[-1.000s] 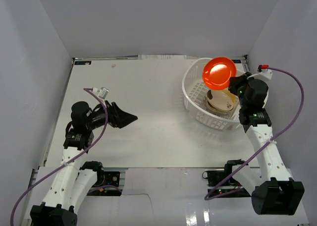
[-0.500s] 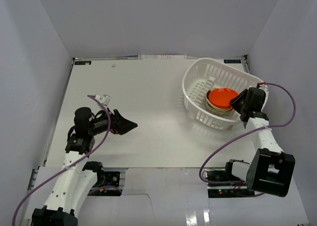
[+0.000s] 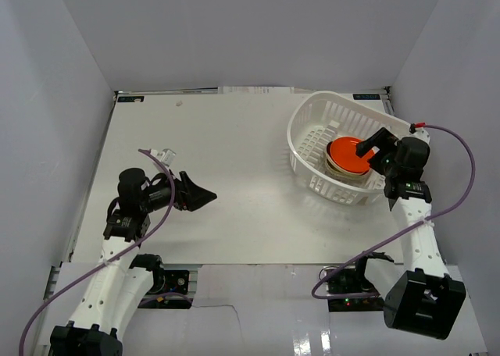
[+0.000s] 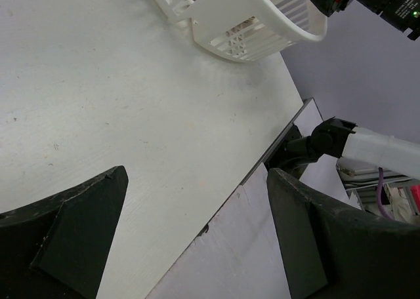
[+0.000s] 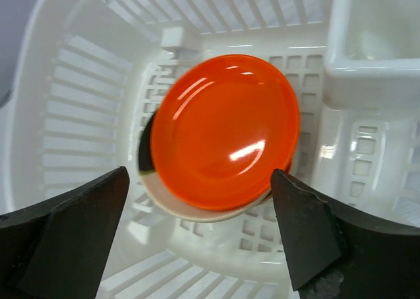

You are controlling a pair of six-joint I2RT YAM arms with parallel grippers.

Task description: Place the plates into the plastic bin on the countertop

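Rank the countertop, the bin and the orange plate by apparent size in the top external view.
1. countertop, largest by far
2. bin
3. orange plate, smallest; it lies inside the bin

The gaps are clear, with no ties.

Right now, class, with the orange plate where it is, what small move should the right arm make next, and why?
Probably raise the right gripper straight up, clear of the plastic bin. The orange plate lies on the stack inside, and the jaws stand open above it, holding nothing, so the placing looks done.
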